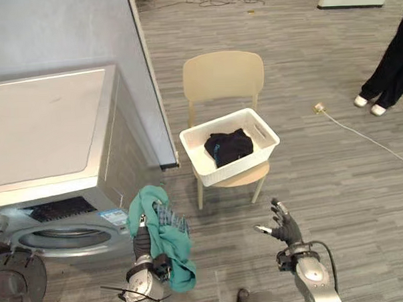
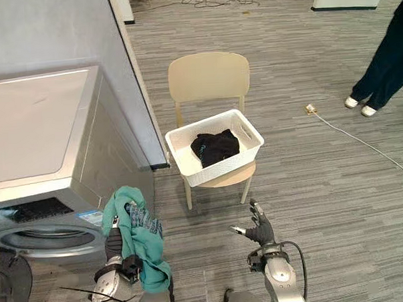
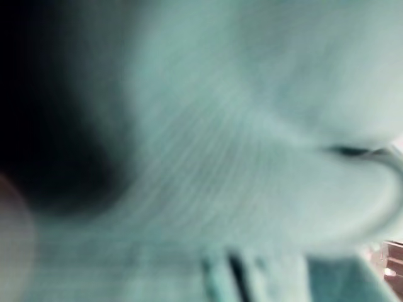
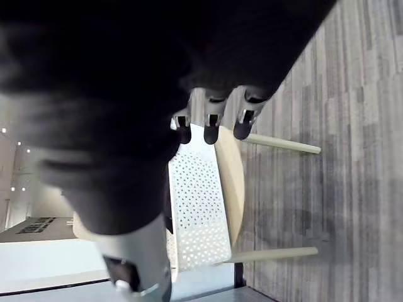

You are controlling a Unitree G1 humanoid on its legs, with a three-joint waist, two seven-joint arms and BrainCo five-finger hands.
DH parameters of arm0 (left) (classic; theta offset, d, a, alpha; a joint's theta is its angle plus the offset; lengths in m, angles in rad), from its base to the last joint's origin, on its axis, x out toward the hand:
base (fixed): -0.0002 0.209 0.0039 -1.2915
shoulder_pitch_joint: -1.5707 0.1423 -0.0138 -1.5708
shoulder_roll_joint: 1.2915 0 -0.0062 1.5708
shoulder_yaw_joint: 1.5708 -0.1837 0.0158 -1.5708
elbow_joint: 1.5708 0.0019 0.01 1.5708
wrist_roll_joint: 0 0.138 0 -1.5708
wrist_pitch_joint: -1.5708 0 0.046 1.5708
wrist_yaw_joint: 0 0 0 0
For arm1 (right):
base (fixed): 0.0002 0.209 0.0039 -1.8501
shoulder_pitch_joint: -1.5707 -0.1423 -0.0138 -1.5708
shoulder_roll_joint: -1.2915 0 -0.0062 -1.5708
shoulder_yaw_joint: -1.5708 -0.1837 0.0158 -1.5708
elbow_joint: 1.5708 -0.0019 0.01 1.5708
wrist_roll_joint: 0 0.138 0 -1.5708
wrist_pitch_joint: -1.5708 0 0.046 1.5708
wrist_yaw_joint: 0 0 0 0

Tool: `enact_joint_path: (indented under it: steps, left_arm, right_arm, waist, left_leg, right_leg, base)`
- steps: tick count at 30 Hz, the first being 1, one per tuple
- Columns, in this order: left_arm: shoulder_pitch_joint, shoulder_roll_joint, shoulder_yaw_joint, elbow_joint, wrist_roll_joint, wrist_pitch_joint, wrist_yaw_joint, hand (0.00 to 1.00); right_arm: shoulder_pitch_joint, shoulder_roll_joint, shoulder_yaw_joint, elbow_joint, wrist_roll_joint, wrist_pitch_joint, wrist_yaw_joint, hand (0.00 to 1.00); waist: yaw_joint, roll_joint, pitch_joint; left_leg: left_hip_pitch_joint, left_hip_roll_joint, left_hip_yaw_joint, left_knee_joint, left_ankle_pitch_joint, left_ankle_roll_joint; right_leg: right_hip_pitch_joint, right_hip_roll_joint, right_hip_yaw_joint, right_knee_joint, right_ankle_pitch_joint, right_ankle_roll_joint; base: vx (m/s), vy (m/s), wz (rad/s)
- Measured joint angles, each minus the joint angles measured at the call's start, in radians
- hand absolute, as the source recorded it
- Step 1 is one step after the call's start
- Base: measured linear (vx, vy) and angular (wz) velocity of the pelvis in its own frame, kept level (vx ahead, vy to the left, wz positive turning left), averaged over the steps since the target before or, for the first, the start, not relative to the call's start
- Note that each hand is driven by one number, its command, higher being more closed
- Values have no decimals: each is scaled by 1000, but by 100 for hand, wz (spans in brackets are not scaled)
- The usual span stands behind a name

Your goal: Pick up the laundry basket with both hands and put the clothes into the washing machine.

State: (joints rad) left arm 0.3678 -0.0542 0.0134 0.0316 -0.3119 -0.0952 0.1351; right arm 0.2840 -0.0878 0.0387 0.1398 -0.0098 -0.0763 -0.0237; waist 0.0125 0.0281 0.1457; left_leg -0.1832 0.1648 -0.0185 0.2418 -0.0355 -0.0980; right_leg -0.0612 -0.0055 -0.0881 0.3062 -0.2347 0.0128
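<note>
2 silver-grey arms point(image 1: 314, 276); the right hand point(image 1: 285, 226) has dark fingers with silver near the tips, the left hand point(image 1: 143, 242) a dark ribbed cover.

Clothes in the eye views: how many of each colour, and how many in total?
Teal: 1, the teal garment draped over the left hand.
Black: 1, the black garment in the laundry basket.
Total: 2.

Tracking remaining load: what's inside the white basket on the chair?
The basket holds one bunched dark garment, bare white bottom around it. Anything beneath the garment is covered.
</note>
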Motion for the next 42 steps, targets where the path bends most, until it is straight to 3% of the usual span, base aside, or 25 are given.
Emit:
enact_joint_path:
  steps: [2,3,4,5,6,8,11,13,15,19,23,26,28,30,32,34,36,38,39,42]
  left_arm:
    - [12,2,-1,0,1,3,-3,100]
    - [12,9,1,1,2,4,-4,100]
    - [5,15,8,0,2,4,-6,100]
    - [13,3,17,-2,2,4,-11,100]
    - [30,-2,21,-2,5,4,-17,100]
    - [49,-1,23,-2,10,5,-23,100]
    - [35,-10,23,-1,10,12,-22,100]
    - [17,-11,19,-3,12,12,-20,100]
    - [4,-10,29,-29,12,11,1,100]
    - [9,-4,37,-97,12,10,14,100]
    - [39,10,38,-136,12,-3,21,100]
    - [41,15,36,-159,12,-13,21,100]
    - [40,18,37,-159,12,-12,21,100]
    - [30,16,30,-158,15,-12,21,100]
    - [24,20,33,-158,22,-12,20,100]
    - [19,32,37,-152,32,-12,18,100]
    - [-4,48,37,-137,44,-11,17,100]
    - [-5,34,34,-133,48,-10,15,100]
    - [-5,6,34,-121,48,-9,10,100]
    - [6,-9,-5,-112,49,-2,-4,100]
  right_arm:
    - [10,1,-2,-2,-3,0,1,0]
    - [10,4,-10,-3,-4,2,0,0]
    - [10,8,-18,-6,-5,5,0,0]
    - [6,16,-31,-11,-5,6,0,0]
    - [5,17,-41,-11,-5,7,0,0]
    - [7,19,-45,-12,-2,7,0,0]
    - [10,30,-75,-23,0,7,-2,0]
    - [10,30,-104,-23,0,9,-14,0]
    - [-4,28,-131,-23,0,11,-23,0]
    - [-51,42,-139,-22,-1,15,-39,0]
    - [-83,52,-104,-22,0,14,-39,0]
    - [-81,71,-66,-20,-2,15,-37,0]
    - [-75,87,-56,3,-11,22,-37,0]
    - [-53,84,-56,6,-23,37,-37,0]
    - [-44,83,-53,19,-24,41,-37,0]
    - [-34,85,-49,38,-18,42,-32,0]
    - [-2,90,-49,38,9,39,-13,0]
    - [3,90,-50,38,21,39,-11,0]
    - [11,87,-52,30,45,36,-9,0]
    - [30,83,-51,26,61,33,2,0]
  waist:
    - [0,5,5]
    - [-2,-4,9]
    - [-7,-24,17]
    - [-4,-17,19]
    - [-2,-14,19]
    - [-27,-13,19]
    - [-62,-3,14]
    - [-61,20,4]
    - [-56,28,0]
    - [-47,21,1]
    - [-31,13,-2]
    - [-23,4,-6]
    - [-30,-5,-6]
    - [-37,-3,-5]
    - [-42,-10,0]
    - [-57,-21,1]
    - [-61,-48,1]
    - [-63,-50,1]
    - [-62,-28,7]
    - [-57,-6,17]
  left_leg:
    - [-33,-10,-2,36,31,36]
    - [-42,-32,-6,4,98,62]
    - [-40,-38,-10,-18,118,89]
    - [-67,-35,5,95,59,106]
    - [-63,-18,10,194,4,103]
    - [-32,31,24,246,-29,115]
    - [34,113,22,148,-27,111]
    - [81,130,3,42,19,53]
    - [94,100,-39,-35,-13,-17]
    - [94,34,-62,-69,-53,-84]
    - [103,-74,-20,-67,-70,-37]
    - [84,-131,32,-91,-65,-7]
    - [78,-148,61,-102,-66,2]
    - [84,-140,82,-104,-71,11]
    - [111,-113,116,-117,-69,21]
    - [139,-81,133,-121,-77,47]
    - [145,-66,135,-102,-73,42]
    - [134,-71,138,-90,-76,43]
    - [131,-65,127,-90,-76,43]
    - [168,-57,129,-132,-61,41]
  right_leg:
    - [-18,-12,-26,45,-29,-24]
    - [-26,-45,-50,50,-36,-42]
    - [-30,-64,-69,48,-31,-50]
    - [-32,-76,-98,43,-18,-49]
    - [-22,-81,-117,38,-5,-46]
    - [-4,-87,-163,16,8,-44]
    - [0,-106,-244,-8,28,-23]
    - [-1,-120,-282,-9,39,-4]
    - [1,-152,-319,-20,66,43]
    - [20,-208,-341,-74,130,110]
    - [53,-296,-302,-178,219,159]
    - [-7,-347,-247,-192,248,148]
    - [-46,-362,-210,-187,268,114]
    - [-95,-355,-213,-121,313,46]
    - [-119,-331,-211,-68,357,5]
    - [-134,-274,-164,17,282,52]
    - [-126,-115,-91,32,124,59]
    - [-84,-77,-70,-57,110,35]
    - [-53,-52,-52,-132,152,19]
    - [-26,-46,-51,-145,149,14]
  base:
    - [-119,-38,55]
    - [-122,16,61]
    - [-165,6,72]
    - [-156,-35,58]
    - [-133,-50,55]
    - [-70,5,72]
    - [-30,110,90]
    - [6,236,76]
    - [8,335,62]
    - [-21,299,34]
    - [-67,283,-9]
    - [-73,195,-35]
    - [-8,100,-36]
    - [20,99,-39]
    - [9,120,-56]
    - [20,6,-44]
    - [111,-114,-13]
    - [87,-77,-7]
    - [68,-28,-11]
    - [64,-38,-5]
